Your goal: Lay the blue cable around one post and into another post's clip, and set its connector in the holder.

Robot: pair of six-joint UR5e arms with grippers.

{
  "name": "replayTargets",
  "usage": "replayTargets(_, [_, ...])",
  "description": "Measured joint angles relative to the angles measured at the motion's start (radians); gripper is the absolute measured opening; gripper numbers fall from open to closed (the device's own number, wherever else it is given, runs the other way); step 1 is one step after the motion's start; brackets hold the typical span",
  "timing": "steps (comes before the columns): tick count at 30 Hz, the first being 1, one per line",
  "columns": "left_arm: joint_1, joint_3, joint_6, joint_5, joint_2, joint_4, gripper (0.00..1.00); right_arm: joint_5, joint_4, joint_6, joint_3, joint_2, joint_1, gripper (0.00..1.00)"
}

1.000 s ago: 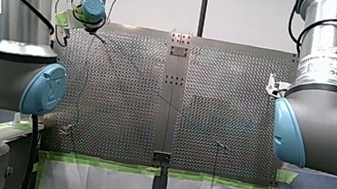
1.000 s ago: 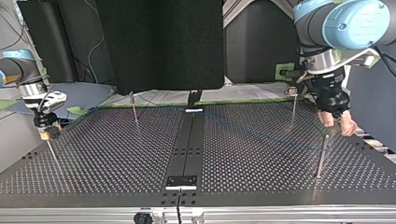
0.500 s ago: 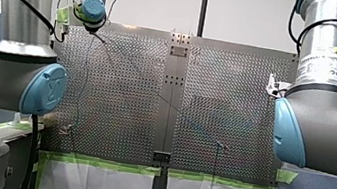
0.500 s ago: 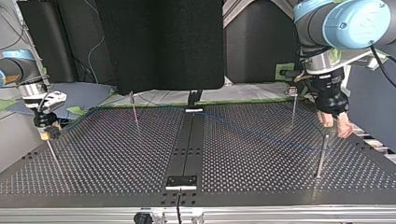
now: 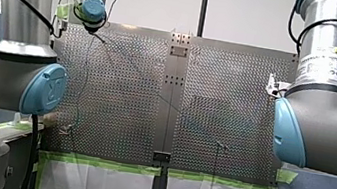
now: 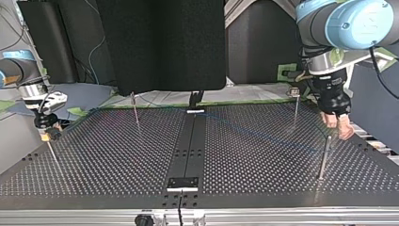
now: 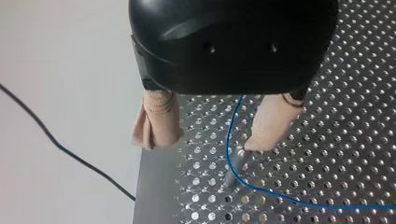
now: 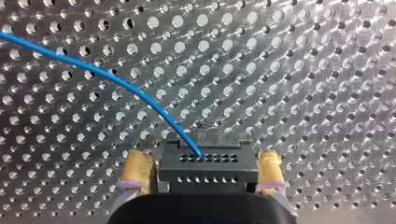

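The thin blue cable (image 7: 228, 140) runs between the beige pads of my left gripper (image 7: 208, 142), which is open and not touching it. The cable bends around a metal post (image 7: 235, 165) just ahead of the pads. In the top view my left gripper (image 6: 339, 128) hangs over that post (image 6: 324, 155) at the right, and the cable (image 6: 263, 136) crosses the plate. My right gripper (image 8: 203, 170) is open, with its yellow pads on either side of the black connector (image 8: 208, 161) and narrow gaps to it. The cable (image 8: 116, 81) leaves the connector's top.
More thin posts stand on the perforated plate (image 6: 117, 160): one at the back left (image 6: 135, 113), one at the back right (image 6: 295, 108), one under my right gripper (image 6: 51, 155). A black centre strip (image 6: 188, 150) divides the plate. A dark panel (image 6: 160, 42) stands behind.
My left wrist has turned a little over the post, with its pads still apart. The right arm and the cable have not moved.
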Motion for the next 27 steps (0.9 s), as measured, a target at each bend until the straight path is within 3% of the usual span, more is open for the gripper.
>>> replayTargets(7, [0.000,0.000,0.056,0.000,-0.001,0.000,1.00,0.000,0.001,0.000,0.000,0.000,0.000,0.95])
replayTargets(27, [-0.001,0.000,0.059,0.010,-0.005,0.000,1.00,0.000,0.002,0.000,0.000,0.000,0.001,0.95])
